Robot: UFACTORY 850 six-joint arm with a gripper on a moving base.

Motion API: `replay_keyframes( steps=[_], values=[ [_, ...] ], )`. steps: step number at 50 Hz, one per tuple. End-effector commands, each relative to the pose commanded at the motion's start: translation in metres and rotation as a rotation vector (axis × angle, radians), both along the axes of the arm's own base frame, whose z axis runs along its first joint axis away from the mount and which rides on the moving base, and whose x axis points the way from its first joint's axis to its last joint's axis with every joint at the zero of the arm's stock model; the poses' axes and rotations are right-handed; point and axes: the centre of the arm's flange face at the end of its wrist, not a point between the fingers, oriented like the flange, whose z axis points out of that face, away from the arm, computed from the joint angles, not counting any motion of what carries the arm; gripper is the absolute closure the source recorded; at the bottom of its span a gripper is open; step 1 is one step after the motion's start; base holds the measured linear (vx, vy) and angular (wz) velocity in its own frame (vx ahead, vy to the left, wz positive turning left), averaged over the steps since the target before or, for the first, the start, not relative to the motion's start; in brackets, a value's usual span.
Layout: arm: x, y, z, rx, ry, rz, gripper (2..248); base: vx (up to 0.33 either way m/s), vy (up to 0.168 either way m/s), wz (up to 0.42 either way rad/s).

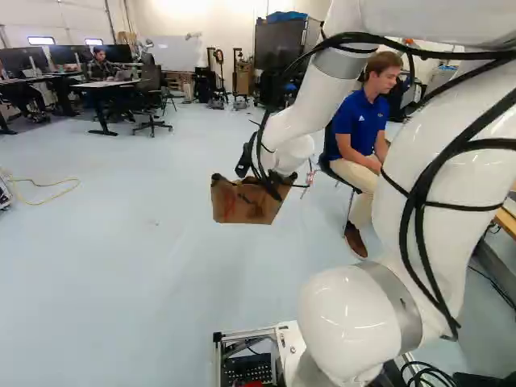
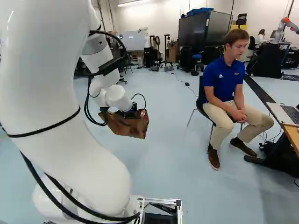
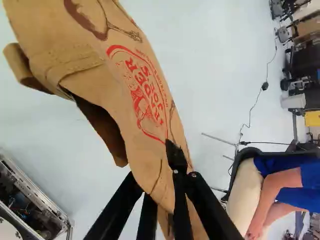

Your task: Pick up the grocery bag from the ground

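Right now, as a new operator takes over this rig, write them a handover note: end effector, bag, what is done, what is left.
End effector: shut on the bag; one finger partly hidden behind it.
Bag: ahead of the arm, seemingly held clear of the floor.
Done: bag gripped and, it appears, picked up.
Left: probably only to keep it steady; the task names no drop-off.

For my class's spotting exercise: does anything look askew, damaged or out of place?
The grocery bag hangs askew above the floor, creased and squashed rather than squarely open. A yellow cable lies loose at the left of the left base view.
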Motion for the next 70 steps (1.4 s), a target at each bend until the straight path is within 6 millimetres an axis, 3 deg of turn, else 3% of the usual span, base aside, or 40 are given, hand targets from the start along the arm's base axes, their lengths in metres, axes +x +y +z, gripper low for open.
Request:
replay_keyframes(
  steps=[28, 70],
  values=[
    [-0.03, -0.011, 0.001, 0.162, -0.111, -0.18, 222, 0.0, 0.0, 0.0],
    [-0.093, -0.03, -0.002, 0.523, -0.321, -0.47, 222, 0.0, 0.0, 0.0]
  ],
)
